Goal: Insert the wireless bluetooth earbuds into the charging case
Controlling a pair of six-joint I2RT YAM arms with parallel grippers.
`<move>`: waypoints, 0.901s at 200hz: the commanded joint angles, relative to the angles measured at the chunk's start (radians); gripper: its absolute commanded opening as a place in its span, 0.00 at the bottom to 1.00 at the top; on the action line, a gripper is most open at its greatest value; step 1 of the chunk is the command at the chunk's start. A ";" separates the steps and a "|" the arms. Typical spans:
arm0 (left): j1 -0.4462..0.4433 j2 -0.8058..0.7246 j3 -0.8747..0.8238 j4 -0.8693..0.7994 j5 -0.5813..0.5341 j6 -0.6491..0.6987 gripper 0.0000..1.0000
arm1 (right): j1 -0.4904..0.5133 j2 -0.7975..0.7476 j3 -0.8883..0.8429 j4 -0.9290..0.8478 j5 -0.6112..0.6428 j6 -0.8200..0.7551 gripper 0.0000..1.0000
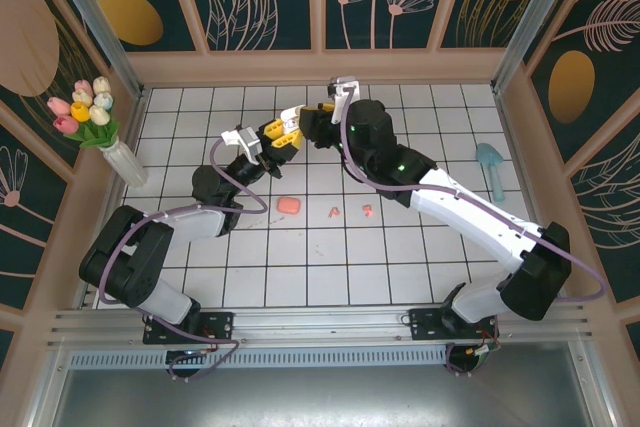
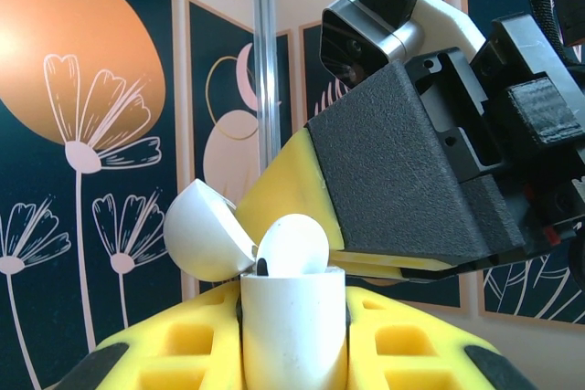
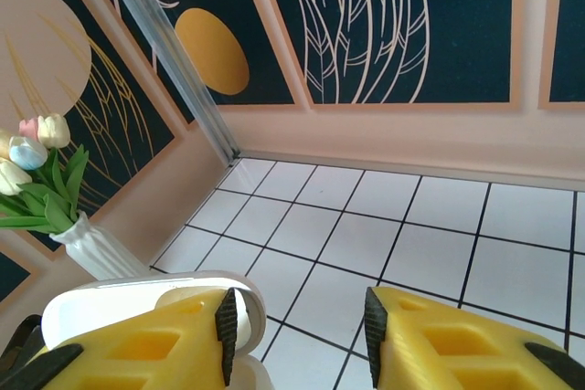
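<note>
You are clamping the charging case upright in the left gripper, right gripper hovering half-open, empty, just right.

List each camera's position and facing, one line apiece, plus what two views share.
Top external: above and behind the arms, looking down on the tiled table; left gripper beside right gripper.
Left wrist: faces the wall panels; left gripper clamps the open charging case, right gripper above.
Right wrist: faces the far left corner; right gripper open at the bottom.
Shared: tulip vase, in top and right-wrist views.
</note>
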 commanded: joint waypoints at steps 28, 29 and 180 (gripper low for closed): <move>-0.007 0.001 0.029 0.068 0.014 -0.010 0.00 | -0.008 -0.025 -0.003 0.030 -0.035 0.033 0.47; -0.007 0.001 0.029 0.069 0.014 -0.008 0.00 | -0.008 -0.025 -0.004 0.030 -0.036 0.033 0.47; -0.007 -0.042 -0.124 0.130 -0.089 0.040 0.00 | -0.208 -0.104 -0.340 -0.188 -0.036 0.369 0.59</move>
